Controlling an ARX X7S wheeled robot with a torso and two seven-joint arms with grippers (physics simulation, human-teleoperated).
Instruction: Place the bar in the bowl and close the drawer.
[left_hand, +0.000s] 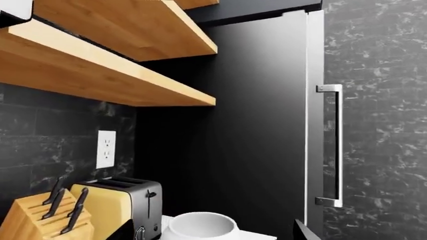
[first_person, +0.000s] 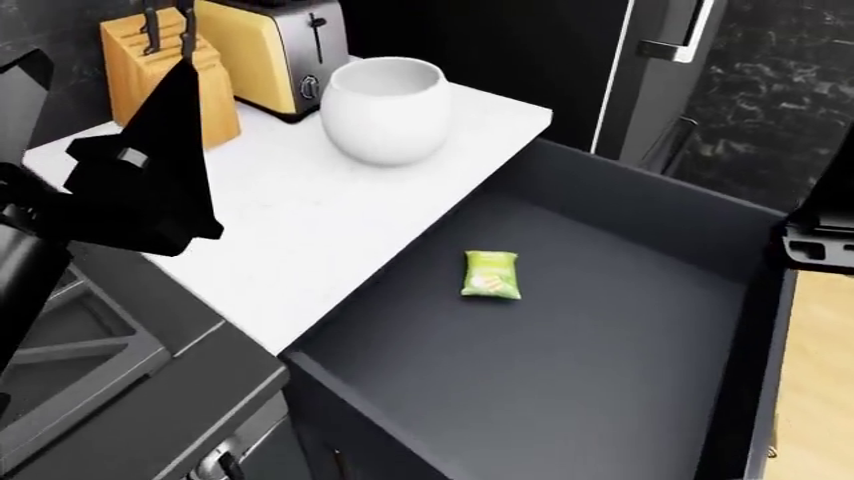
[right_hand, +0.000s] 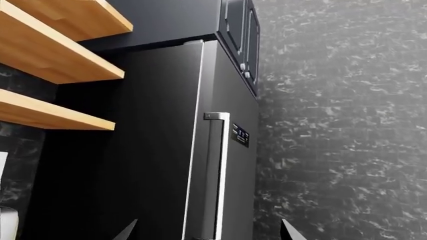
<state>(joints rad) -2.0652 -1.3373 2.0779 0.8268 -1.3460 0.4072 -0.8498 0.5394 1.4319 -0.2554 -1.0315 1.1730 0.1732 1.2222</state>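
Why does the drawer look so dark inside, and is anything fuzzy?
Head view: the drawer is plain charcoal, so it looks dark, yet the green bar shows sharply; the white bowl is brightly lit. Left wrist view: the toaster looks crisp. Right wrist view: the fridge has soft shine, no blur.

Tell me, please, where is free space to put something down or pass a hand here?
The white counter is bare between the bowl and the drawer. The drawer floor is bare all around the bar. It is crowded at the back, where the knife block, toaster and bowl stand close.
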